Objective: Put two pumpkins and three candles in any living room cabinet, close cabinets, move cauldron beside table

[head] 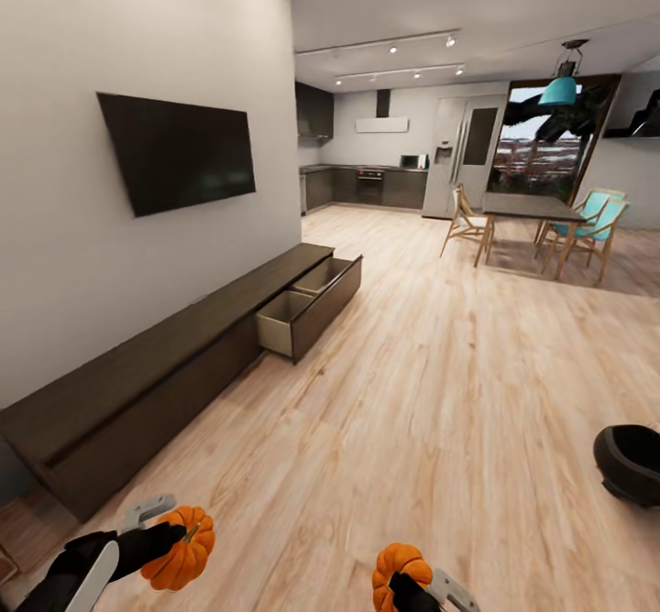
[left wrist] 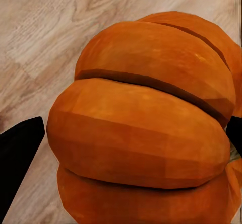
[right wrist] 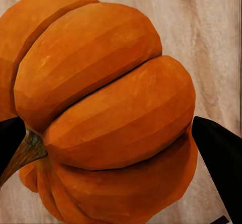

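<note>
Cabinet (head: 165, 355) drawer (head: 307, 305) open — claws gripping both pumpkins (head: 180, 548).

your pumpkins (head: 179, 548) (head: 401, 568): matt orange, smooth ribbed skin. cabinet (head: 165, 355): dark-brown wood, matt; drawer interior pale beige. floor (head: 440, 392): light wood planks, soft sheen. cauldron (head: 631, 464): matt black.
</note>
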Robot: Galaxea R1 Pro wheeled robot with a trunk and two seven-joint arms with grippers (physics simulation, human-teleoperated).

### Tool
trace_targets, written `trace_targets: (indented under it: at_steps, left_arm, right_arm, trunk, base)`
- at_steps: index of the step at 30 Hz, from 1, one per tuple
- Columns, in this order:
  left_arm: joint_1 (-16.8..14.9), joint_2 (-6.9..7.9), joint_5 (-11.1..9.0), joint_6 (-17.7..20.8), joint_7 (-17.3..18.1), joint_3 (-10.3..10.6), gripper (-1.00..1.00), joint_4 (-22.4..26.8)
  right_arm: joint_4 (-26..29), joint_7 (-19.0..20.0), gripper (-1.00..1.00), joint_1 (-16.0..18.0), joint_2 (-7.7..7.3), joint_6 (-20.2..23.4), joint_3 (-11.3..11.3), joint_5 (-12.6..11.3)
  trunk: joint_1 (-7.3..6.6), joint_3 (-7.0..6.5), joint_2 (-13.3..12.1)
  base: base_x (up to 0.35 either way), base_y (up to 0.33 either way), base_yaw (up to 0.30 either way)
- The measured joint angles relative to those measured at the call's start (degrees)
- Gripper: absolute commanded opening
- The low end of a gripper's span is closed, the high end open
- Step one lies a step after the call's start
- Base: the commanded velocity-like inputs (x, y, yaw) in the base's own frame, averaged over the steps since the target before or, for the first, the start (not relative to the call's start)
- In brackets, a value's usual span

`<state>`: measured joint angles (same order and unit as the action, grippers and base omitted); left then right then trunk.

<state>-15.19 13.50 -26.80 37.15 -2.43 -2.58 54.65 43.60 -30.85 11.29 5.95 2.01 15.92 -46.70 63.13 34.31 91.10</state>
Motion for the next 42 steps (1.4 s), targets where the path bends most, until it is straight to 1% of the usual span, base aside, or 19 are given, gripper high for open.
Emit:
trace_targets:
  at_steps: [8,15,19,36,42]
  left_arm:
    - [0.0,-0.04,-0.02,0.0,0.0,0.0,-1.0,0.0]
    - [0.0,-0.05,0.02,-0.08,-0.08,0.0,-1.0,0.0]
    - [0.0,-0.01,-0.02,-1.39,-0.08,-0.01,-1.0,0.01]
    - [0.02,-0.03,0.0,-1.86,-0.08,-0.02,-1.0,-0.07]
    - [0.0,-0.04,0.01,-1.92,-0.08,0.0,-1.0,-0.09]
  right_arm:
    - [0.0,0.02,-1.0,0.0,0.05,-0.04,0.02,-0.03]
    - [-0.01,0.02,-1.0,0.0,0.06,-0.09,0.06,-0.05]
    - [-0.02,0.02,-1.0,0.0,0.06,-0.09,0.07,-0.07]
    - [-0.03,-0.01,-1.0,0.01,0.06,-0.56,0.21,0.03]
    - [-0.01,-0.01,-1.0,-0.01,0.06,-1.1,0.06,-0.05]
  trunk:
    - [-0.01,0.0,0.0]
    - [-0.02,0.0,0.0]
    - [-0.03,0.02,0.0]
    - [-0.02,0.06,0.0]
    - [-0.02,0.06,0.0]
  base:
    - [0.172,0.0,-0.279]
    - [0.291,0.0,-0.279]
    - [0.322,0.0,-0.232]
    - [0.325,0.0,-0.014]
    - [0.325,0.0,-0.193]
